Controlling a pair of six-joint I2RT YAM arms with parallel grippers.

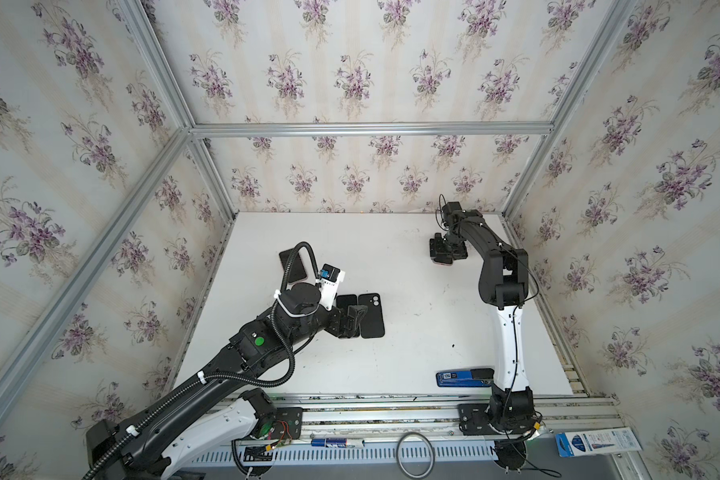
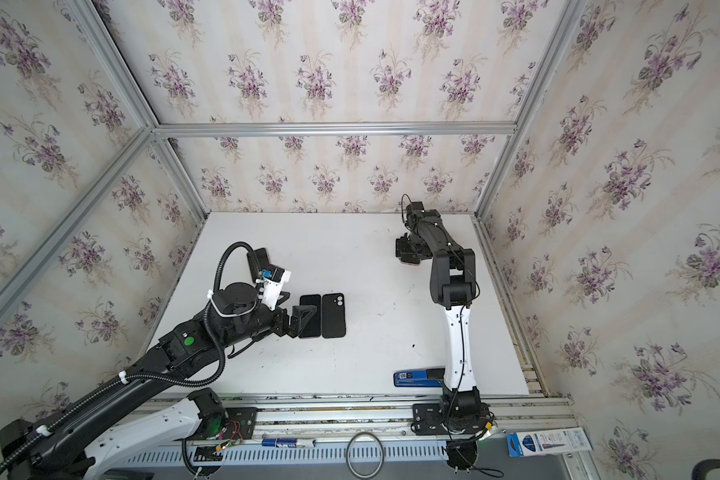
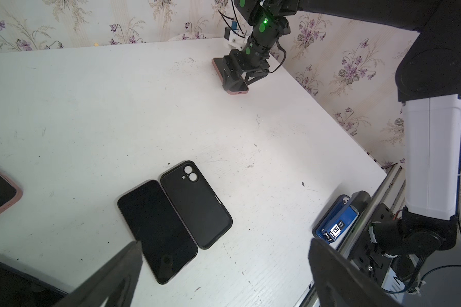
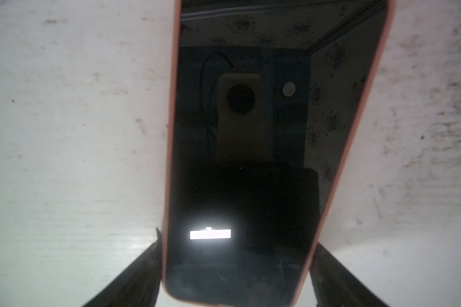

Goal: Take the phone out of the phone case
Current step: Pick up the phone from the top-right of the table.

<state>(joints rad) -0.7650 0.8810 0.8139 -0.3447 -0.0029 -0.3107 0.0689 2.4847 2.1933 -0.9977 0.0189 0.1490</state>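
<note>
The right claw [image 4: 237, 240] straddles the phone in its pink case [image 4: 240, 133] across the long edges, one finger [image 4: 133, 276] at each side. That phone lies screen-up on the white desk [image 3: 77, 106], well apart from the empty black case [image 3: 197, 204] and toward the far wall. The left claw [image 3: 225, 242] hangs spread wide above a bare black phone [image 3: 157, 231], which lies screen-up just beside the empty black case, long edge to long edge.
</note>
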